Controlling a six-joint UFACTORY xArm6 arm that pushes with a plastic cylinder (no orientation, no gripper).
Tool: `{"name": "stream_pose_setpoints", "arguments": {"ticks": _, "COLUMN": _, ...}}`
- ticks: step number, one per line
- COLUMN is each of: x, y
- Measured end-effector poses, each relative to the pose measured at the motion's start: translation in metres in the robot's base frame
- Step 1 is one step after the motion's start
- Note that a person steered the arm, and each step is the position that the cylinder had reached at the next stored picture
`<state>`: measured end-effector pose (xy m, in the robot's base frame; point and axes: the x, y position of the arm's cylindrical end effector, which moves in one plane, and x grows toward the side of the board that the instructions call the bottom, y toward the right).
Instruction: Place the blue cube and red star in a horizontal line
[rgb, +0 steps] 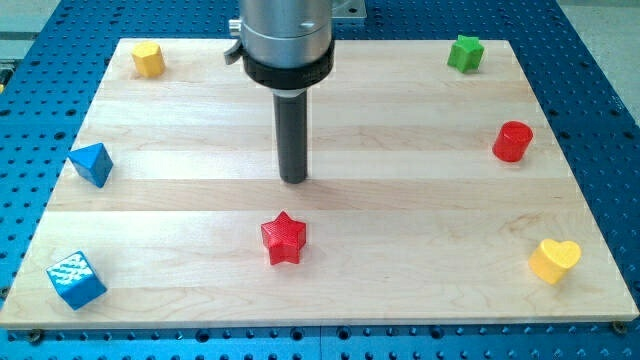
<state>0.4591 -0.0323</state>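
Note:
The red star (283, 238) lies on the wooden board (330, 210) at the view's bottom centre. The blue cube (76, 279) sits at the view's bottom left corner, far to the left of the star and slightly lower. My tip (294, 179) stands near the board's middle, just above the star in the view and apart from it, and far from the cube.
A blue triangular block (91, 163) lies at the left edge. A yellow block (149, 59) is at the top left, a green star (465, 52) at the top right, a red cylinder (512, 141) at the right edge, a yellow heart (554, 260) at the bottom right.

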Motion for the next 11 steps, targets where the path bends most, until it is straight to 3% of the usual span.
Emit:
{"name": "stream_pose_setpoints", "arguments": {"ticks": 1, "x": 0.05, "y": 0.012}}
{"name": "stream_pose_setpoints", "arguments": {"ticks": 3, "x": 0.087, "y": 0.013}}
{"name": "stream_pose_setpoints", "arguments": {"ticks": 4, "x": 0.071, "y": -0.01}}
{"name": "stream_pose_setpoints", "arguments": {"ticks": 7, "x": 0.112, "y": -0.096}}
{"name": "stream_pose_setpoints", "arguments": {"ticks": 9, "x": 0.129, "y": -0.014}}
{"name": "stream_pose_setpoints", "arguments": {"ticks": 11, "x": 0.128, "y": -0.016}}
